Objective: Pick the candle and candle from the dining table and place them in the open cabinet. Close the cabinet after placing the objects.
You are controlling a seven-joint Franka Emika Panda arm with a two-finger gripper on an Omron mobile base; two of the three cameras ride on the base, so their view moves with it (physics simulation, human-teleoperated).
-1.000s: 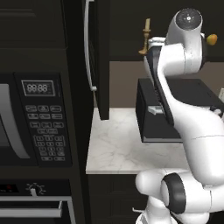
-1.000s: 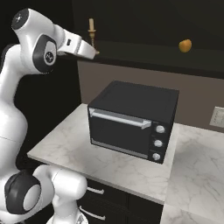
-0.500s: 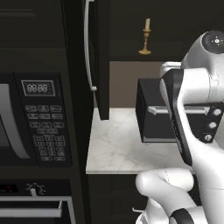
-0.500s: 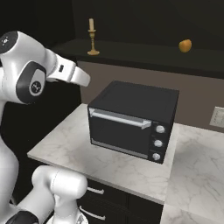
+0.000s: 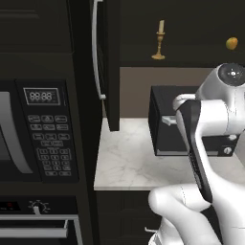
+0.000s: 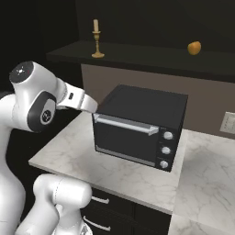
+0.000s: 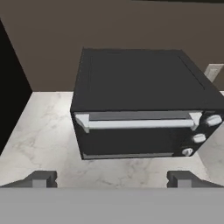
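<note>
A dark kitchen corner with a brown back wall holds a white-grey marble counter point(image 6: 69, 156) above black drawers with silver handles. A black toaster oven point(image 6: 140, 126) sits on the counter toward its back edge, its silver bar handle across the top of the door and three knobs down the right side of its front. In the hand view the toaster oven point(image 7: 140, 113) lies straight ahead, and the gripper point(image 7: 111, 179) hovers over the counter's front part with its jaws spread wide and nothing between them.

Above, the open cabinet point(image 5: 107, 62) shows its black door swung out, a long vertical silver bar handle on it. On the cabinet's shelf the candle point(image 5: 159, 40), a thin cream taper in a brass candlestick, stands upright near the shelf's left end; from the right base view the candle point(image 6: 96, 39) stands close to the shelf's front edge. A round orange-yellow fruit point(image 6: 194, 47) rests on the same shelf, well apart to the right.

A built-in microwave point(image 5: 45, 127) with a keypad fills the wall left of the counter
</note>
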